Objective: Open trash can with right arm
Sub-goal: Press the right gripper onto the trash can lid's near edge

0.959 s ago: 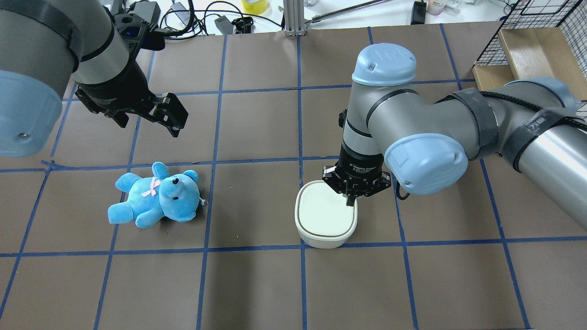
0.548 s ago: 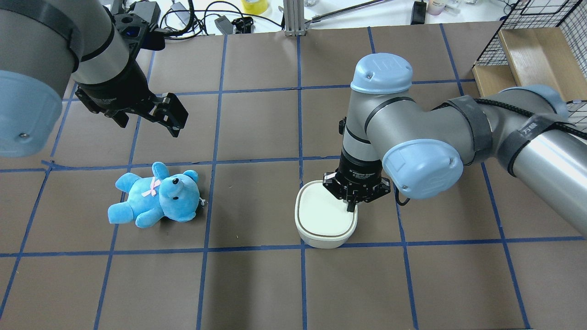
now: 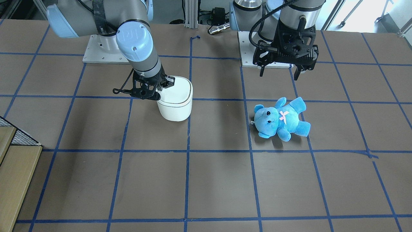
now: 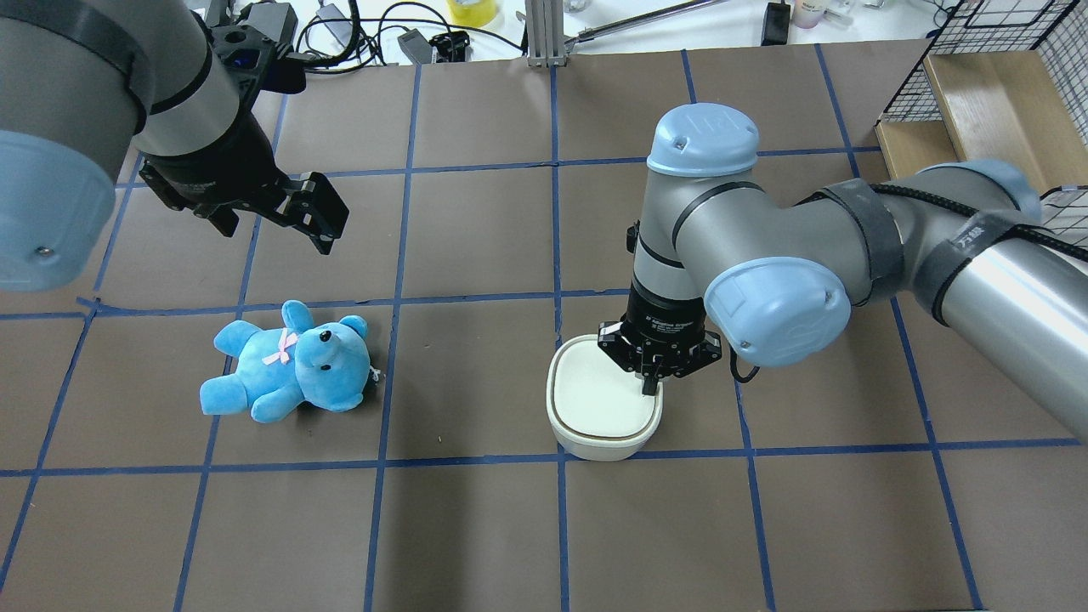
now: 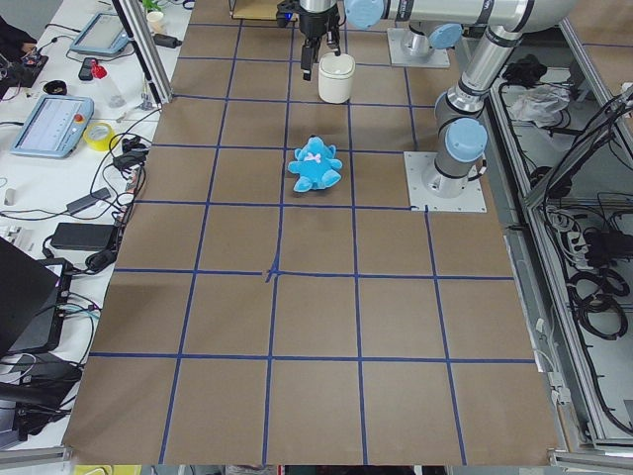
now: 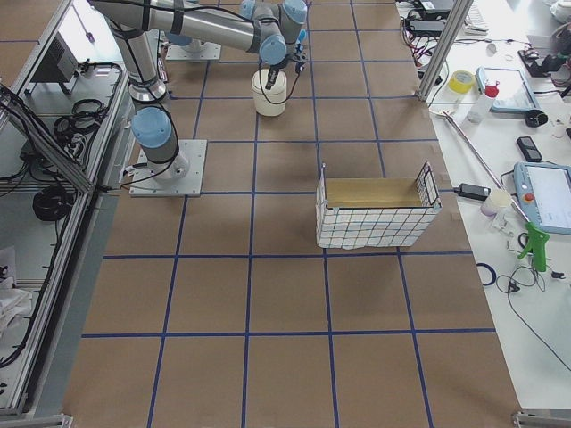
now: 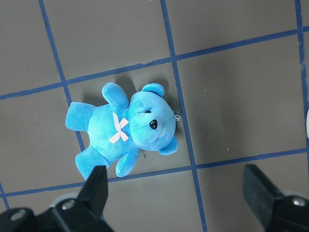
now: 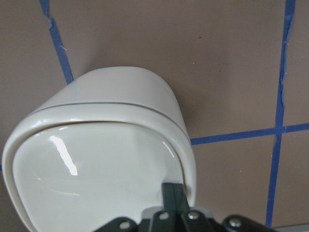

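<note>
The white trash can (image 4: 595,412) stands near the table's middle; it also shows in the front view (image 3: 175,103), the side views (image 5: 336,79) (image 6: 269,94) and the right wrist view (image 8: 96,169). Its lid lies flat, with a thin dark seam at the far edge. My right gripper (image 4: 650,387) (image 3: 167,83) (image 8: 174,195) is shut, points down at a slight tilt, and its fingertips touch the lid close to its right rim. My left gripper (image 4: 319,212) (image 3: 279,73) (image 7: 178,193) is open and empty, high above the table to the left.
A blue teddy bear (image 4: 289,365) (image 3: 280,117) (image 7: 125,128) lies on the table below the left gripper. A wire basket with a wooden box (image 4: 994,93) (image 6: 375,209) stands at the back right. Cables and tools (image 4: 357,34) lie beyond the far edge.
My right arm has come down a little, and its shut fingertips have moved slightly nearer along the lid's right edge. The left arm, the bear and the can stay put.
</note>
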Available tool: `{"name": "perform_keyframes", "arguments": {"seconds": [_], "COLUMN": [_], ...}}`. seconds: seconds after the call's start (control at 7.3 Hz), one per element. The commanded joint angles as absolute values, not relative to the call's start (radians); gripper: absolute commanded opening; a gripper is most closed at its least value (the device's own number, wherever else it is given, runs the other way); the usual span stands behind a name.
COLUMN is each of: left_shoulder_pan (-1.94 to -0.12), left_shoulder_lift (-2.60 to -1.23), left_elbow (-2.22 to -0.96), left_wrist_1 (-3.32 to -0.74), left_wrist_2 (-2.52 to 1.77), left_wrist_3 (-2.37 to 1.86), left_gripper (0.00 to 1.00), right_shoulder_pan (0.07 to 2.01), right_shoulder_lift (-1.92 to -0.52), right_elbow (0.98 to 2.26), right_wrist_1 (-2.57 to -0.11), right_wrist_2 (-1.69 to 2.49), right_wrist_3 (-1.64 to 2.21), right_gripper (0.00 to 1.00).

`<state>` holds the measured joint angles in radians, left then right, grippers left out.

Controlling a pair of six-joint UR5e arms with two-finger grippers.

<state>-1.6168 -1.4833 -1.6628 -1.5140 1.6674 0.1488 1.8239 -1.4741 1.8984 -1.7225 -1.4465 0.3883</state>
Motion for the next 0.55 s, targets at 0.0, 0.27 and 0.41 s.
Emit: {"name": "perform_keyframes", "arguments": {"seconds": [0.0,0.27,0.41], "left_shoulder_pan": [-1.617,-1.617,-1.617], "left_shoulder_lift": [-1.483,-1.483,-1.483], "left_elbow": [-1.663,-1.663,-1.663], "left_wrist_1": [-1.514,-1.514,-1.514], "left_wrist_2": [1.667,1.667,1.667], "left_wrist_3": [0.149,0.149,0.149], "left_gripper": [1.00,1.00,1.00], "right_shoulder_pan": [1.824,1.824,1.824], "right_shoulder_lift": [-1.474,-1.486,-1.486], "right_elbow": [1.895,1.847,1.803], "right_wrist_1": [-1.724,-1.730,-1.721], "right_wrist_2": [-1.447,-1.447,-1.450], "right_wrist_3": [0.390,0.399,0.434], "right_gripper": [0.00,0.08,0.23]}}
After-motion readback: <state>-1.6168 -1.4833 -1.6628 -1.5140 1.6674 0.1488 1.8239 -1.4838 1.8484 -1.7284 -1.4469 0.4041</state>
